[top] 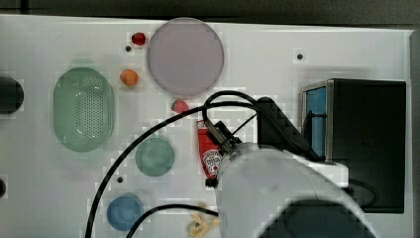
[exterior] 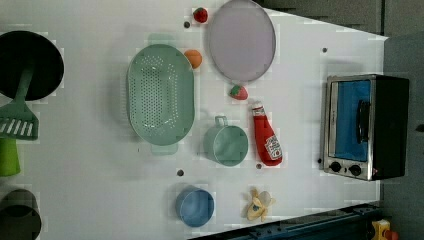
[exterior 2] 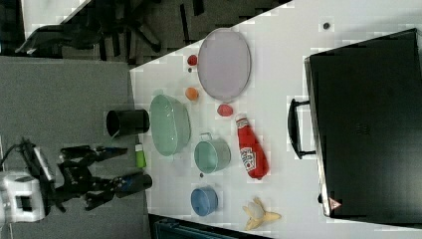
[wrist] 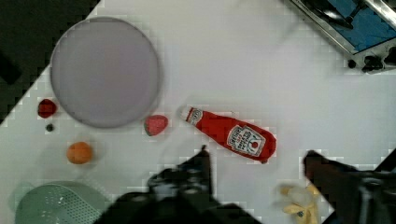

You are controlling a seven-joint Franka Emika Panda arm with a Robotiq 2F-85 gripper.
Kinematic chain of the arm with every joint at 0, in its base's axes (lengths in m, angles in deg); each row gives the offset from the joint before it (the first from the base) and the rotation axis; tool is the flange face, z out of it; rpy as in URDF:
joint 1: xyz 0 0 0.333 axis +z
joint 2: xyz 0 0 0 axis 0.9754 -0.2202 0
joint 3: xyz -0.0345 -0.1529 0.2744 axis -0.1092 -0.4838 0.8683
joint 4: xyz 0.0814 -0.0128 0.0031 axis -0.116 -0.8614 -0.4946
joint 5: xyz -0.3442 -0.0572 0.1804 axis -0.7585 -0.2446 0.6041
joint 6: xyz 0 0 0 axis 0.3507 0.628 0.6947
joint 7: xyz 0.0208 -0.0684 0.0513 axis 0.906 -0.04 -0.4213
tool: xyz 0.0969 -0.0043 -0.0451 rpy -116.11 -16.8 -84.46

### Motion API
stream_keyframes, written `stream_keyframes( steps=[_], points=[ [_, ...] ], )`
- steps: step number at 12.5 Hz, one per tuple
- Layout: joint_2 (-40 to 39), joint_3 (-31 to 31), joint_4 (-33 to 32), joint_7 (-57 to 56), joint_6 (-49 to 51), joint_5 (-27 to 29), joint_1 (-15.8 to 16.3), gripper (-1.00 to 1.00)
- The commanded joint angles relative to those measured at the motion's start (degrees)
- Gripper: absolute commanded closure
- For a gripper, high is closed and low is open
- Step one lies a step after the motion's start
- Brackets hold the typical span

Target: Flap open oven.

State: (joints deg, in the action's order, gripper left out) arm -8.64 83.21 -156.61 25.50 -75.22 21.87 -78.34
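oven (exterior: 367, 127): black box w/ silver front frame, blue glass door shut, handle across the glass, two small knobs on the frame; stands at far right of table in the left view, front facing the other items
table (exterior: 90, 200): white, carries everything
pan (exterior: 30, 65): black, far left edge in the left view, green spatula (exterior: 17, 120) lying from it
colander (exterior: 160, 95): pale green, oval, perforated, left of centre in the left view
blue cup (exterior: 195, 206): near the left view's bottom edge, apart from the colander
orange (exterior: 193, 58): small fruit, just beside the colander's upper right rim
green mug (exterior: 226, 144): handle up in the left view, between colander and ketchup
plate (exterior: 241, 40): lilac, round, top centre in the left view; red berry (exterior: 200, 14) near its left rim
strawberry (exterior: 239, 92): just below the plate, near the ketchup cap
ketchup (exterior: 266, 140): red bottle lying flat, white cap toward the plate, well apart from oven
banana (exterior: 259, 204): peeled, near the bottom edge, right of the blue cup
arm (top: 277, 193): white, big in the top view, over the table's lower middle, black cables looping off it
tool (wrist: 257, 161): fingers (wrist: 198, 168) spread well apart, nothing between them; hangs above the table over the ketchup, clear of oven
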Motion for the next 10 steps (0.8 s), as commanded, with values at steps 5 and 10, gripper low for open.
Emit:
stream_keyframes(
  steps=[5, 10],
  points=[
    [-1.6, -2.2, -3.2, -7.8, -0.8, -0.2, -0.5, 0.65],
    [-3.8, -8.5, -4.2, -41.2, -5.3, -0.8, -0.7, 0.65]
  ],
)
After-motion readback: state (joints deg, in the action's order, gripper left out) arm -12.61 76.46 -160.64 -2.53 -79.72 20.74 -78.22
